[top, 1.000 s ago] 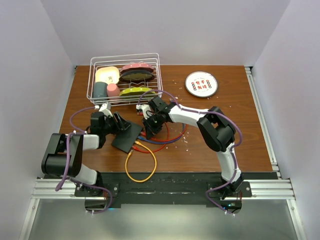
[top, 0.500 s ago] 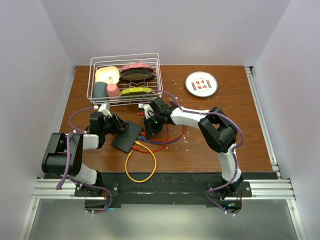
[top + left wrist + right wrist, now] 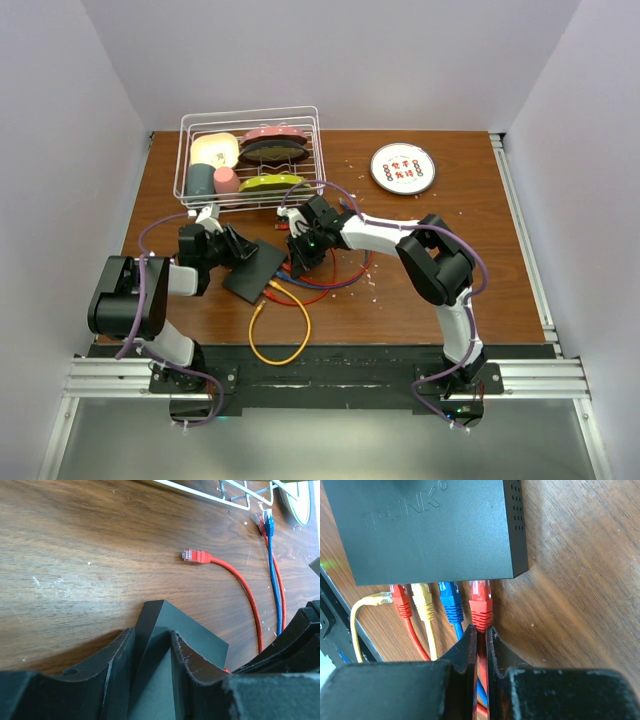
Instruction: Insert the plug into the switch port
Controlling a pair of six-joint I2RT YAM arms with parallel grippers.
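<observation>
The black switch (image 3: pixel 255 272) lies flat on the wooden table (image 3: pixel 450 260), a little left of the middle and just on the near side of the wire basket (image 3: pixel 250 113). It has TP-LINK lettering on its lid, and its socket edge is turned toward the right arm. The left gripper (image 3: pixel 152 652) reaches in from the left with its jaws partway closed across the switch's far-left corner, and a finger seems to press on each side of it. The right gripper (image 3: pixel 481 642) comes in from the other side with its jaws nearly together, pinching the red plug (image 3: pixel 481 602) by its boot and cable. The plug's clear tip sits at the mouth of the end socket, though I cannot tell whether it is fully home. Beside it, in a row along the same edge, sit a blue plug (image 3: pixel 451 602), a yellow plug (image 3: pixel 422 600) and a second red plug (image 3: pixel 400 597). A yellow cable (image 3: pixel 280 335) loops on the wood toward the near edge. A loose red connector (image 3: pixel 195 556) lies on bare wood beyond the switch, well apart from it. A round white disc (image 3: pixel 402 168) sits at the far right.
</observation>
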